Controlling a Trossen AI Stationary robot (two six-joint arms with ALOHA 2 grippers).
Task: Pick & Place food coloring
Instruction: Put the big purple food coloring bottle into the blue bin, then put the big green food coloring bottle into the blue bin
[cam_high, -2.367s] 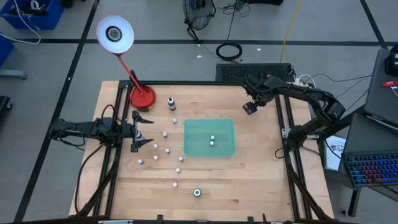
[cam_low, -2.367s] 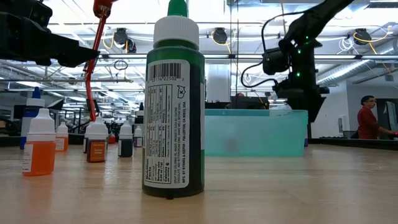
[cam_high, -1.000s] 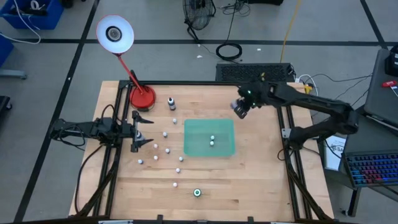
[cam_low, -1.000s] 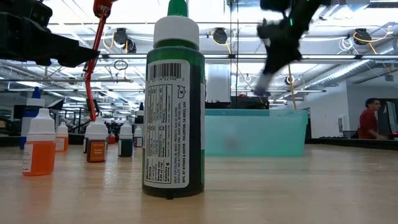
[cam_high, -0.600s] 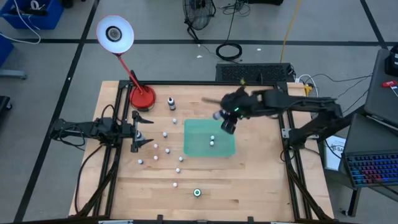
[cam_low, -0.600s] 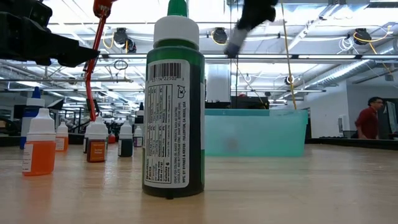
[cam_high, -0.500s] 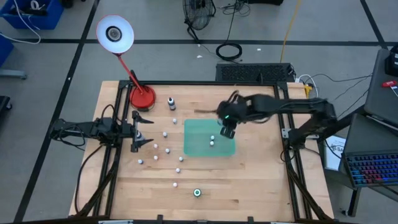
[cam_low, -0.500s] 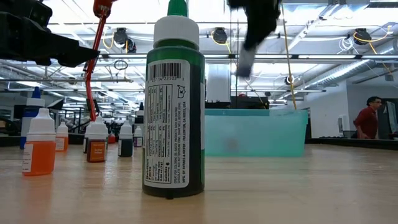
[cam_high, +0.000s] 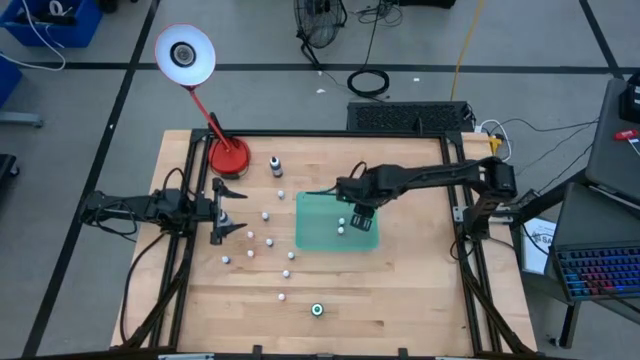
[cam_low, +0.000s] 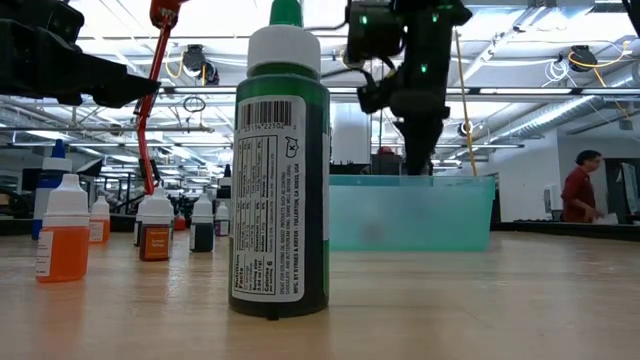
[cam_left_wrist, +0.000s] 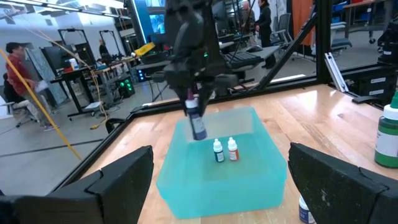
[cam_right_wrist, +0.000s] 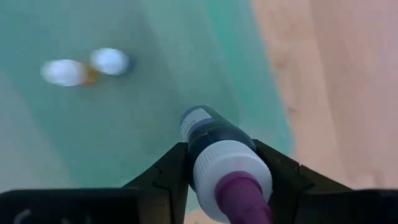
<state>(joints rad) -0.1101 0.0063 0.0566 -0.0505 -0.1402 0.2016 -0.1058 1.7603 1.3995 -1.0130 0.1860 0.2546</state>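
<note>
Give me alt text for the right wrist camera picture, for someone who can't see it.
The right gripper holds a dark food coloring bottle with a white collar and purple tip, hanging above a teal bin. Two small white-capped bottles stand side by side on the bin's floor below, and the wooden table shows beside the bin.

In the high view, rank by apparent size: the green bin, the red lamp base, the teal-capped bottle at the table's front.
1. Green bin: largest by far.
2. Red lamp base.
3. Teal-capped bottle: smallest.

All sit at table level under the overhead camera, so the order is dependable.
</note>
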